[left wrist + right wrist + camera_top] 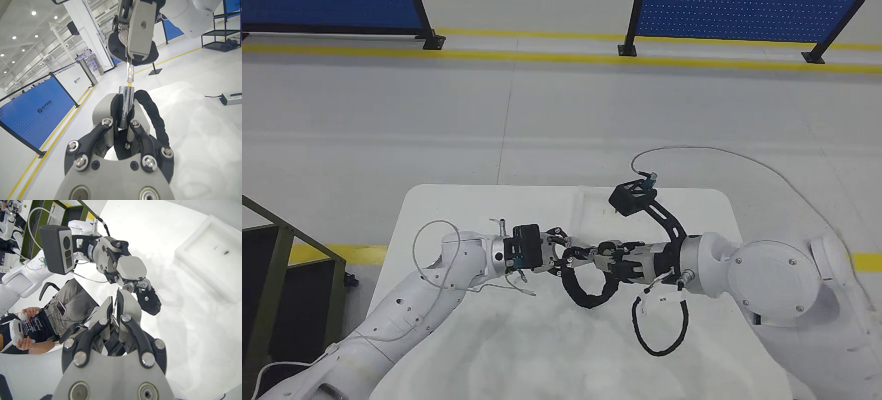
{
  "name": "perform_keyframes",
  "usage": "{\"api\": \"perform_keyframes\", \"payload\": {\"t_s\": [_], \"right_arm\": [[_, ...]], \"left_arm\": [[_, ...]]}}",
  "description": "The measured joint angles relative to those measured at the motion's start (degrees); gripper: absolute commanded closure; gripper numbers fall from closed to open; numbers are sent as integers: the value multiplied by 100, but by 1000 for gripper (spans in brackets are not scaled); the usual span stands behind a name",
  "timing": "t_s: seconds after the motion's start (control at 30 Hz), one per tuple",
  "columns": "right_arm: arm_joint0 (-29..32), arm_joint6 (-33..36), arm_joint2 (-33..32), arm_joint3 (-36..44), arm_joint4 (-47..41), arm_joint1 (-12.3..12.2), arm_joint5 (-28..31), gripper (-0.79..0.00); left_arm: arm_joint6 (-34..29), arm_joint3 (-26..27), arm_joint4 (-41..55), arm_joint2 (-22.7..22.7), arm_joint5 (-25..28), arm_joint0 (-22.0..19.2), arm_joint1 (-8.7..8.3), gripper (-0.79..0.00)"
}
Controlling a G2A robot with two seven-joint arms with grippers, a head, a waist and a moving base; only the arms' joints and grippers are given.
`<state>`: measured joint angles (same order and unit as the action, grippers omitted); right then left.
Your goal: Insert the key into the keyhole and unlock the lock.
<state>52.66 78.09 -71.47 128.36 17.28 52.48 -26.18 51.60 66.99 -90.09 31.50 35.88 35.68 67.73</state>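
With left gripper clamped on the chrome lock cylinder (black cable trailing), hold steady. From 3 o'clock, seen from above, line up the key, pinched in right gripper, just short of keyhole; push straight, then twist.

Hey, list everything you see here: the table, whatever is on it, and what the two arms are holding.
lock: one, silver cylinder with black cable, held above the table in the left gripper.
key: one, silver, in the right gripper, tip just short of the lock, not touching.
foam tray: one, white, on the table's far part.
thin cord loop: one, black, beside the right arm's wrist.
table: one, white, under both arms.
barrier panels: two, blue, on the floor beyond the table.
left gripper: one, fingers shut on the lock.
right gripper: one, fingers shut on the key.
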Motion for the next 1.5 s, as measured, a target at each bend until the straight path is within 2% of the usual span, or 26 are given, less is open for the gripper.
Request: {"api": "perform_keyframes", "payload": {"t_s": [0.3,1.5], "right_arm": [[-146,154,226,79,193,-67,154,0],[-335,29,502,9,173,-286,29,0]], "left_arm": [[201,-163,-262,22,370,-78,44,0],[398,-286,-576,289,846,2,107,0]]}}
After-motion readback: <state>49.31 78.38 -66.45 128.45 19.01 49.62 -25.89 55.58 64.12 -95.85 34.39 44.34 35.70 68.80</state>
